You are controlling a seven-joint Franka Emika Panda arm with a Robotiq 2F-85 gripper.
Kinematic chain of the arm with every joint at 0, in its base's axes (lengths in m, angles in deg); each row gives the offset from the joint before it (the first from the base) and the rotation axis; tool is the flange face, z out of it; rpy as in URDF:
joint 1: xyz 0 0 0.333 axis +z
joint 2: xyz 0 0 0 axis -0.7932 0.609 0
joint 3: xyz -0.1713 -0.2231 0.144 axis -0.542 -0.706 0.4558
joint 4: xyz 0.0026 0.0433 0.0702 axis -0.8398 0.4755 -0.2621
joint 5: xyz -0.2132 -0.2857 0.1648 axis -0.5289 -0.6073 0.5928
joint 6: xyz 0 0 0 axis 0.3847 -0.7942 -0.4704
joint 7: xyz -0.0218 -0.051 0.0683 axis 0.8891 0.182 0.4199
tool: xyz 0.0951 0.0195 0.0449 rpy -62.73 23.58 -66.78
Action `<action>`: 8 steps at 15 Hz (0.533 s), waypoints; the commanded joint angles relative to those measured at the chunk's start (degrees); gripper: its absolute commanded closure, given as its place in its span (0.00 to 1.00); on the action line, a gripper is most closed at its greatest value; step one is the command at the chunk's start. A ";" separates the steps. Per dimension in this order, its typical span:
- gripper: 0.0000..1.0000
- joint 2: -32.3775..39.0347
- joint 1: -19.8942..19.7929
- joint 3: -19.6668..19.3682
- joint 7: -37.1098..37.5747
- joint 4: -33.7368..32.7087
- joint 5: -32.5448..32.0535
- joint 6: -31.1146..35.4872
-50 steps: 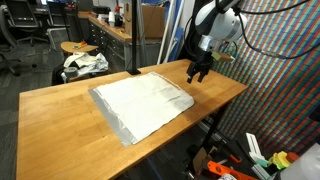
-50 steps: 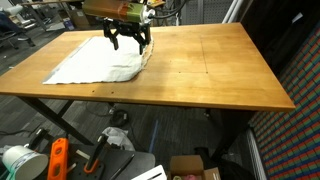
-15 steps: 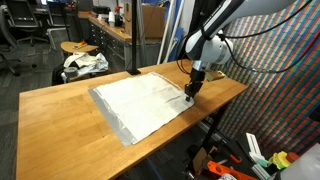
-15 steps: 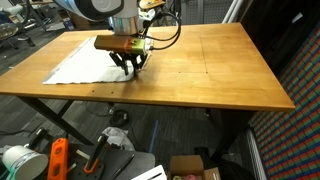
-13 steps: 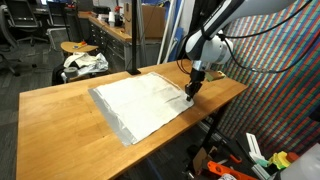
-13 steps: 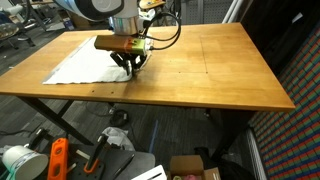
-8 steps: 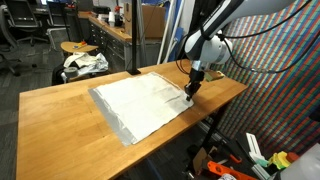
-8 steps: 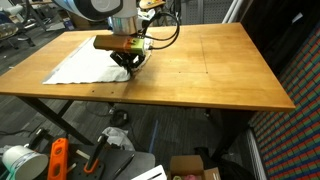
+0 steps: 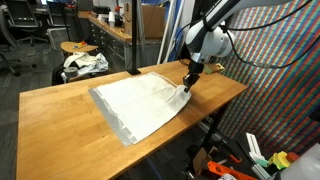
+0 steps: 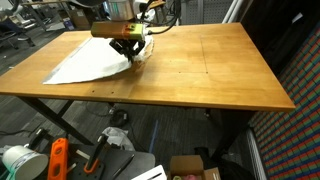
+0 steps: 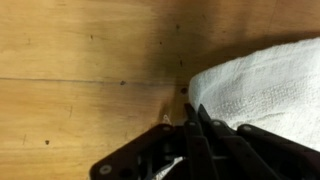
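Note:
A white towel (image 9: 140,100) lies spread on the wooden table (image 9: 60,120); in an exterior view the towel (image 10: 88,63) reaches toward the table's left edge. My gripper (image 9: 187,82) is shut on the towel's corner nearest the table's right end and holds that corner a little above the wood. Seen from another side, the gripper (image 10: 128,50) hangs over the raised corner. In the wrist view the dark fingers (image 11: 207,122) press together at the gripper (image 11: 193,112), with the towel (image 11: 262,85) pinched between them and draping away to the right.
A stool with a crumpled cloth (image 9: 82,62) stands beyond the table. Beside the table lie an orange tool (image 10: 58,160) and a cardboard box (image 10: 195,168). A patterned wall (image 9: 285,70) stands close behind the arm. Bare wood (image 10: 220,60) stretches beside the towel.
The jaws have shut on the towel's corner. The gripper has since risen, lifting that corner off the table.

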 commanded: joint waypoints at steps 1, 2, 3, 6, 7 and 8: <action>0.99 -3.99 0.56 0.23 0.28 1.43 -3.66 -0.03; 0.99 -4.75 0.77 0.27 0.14 1.82 -4.24 -0.04; 0.99 -5.48 1.06 0.27 0.05 2.40 -5.07 0.12; 0.99 -7.96 2.06 0.15 0.07 4.75 -8.94 0.76; 0.99 -8.98 2.42 0.00 0.45 5.76 -11.14 0.75; 0.99 -9.93 2.75 -0.15 1.04 6.96 -13.82 1.07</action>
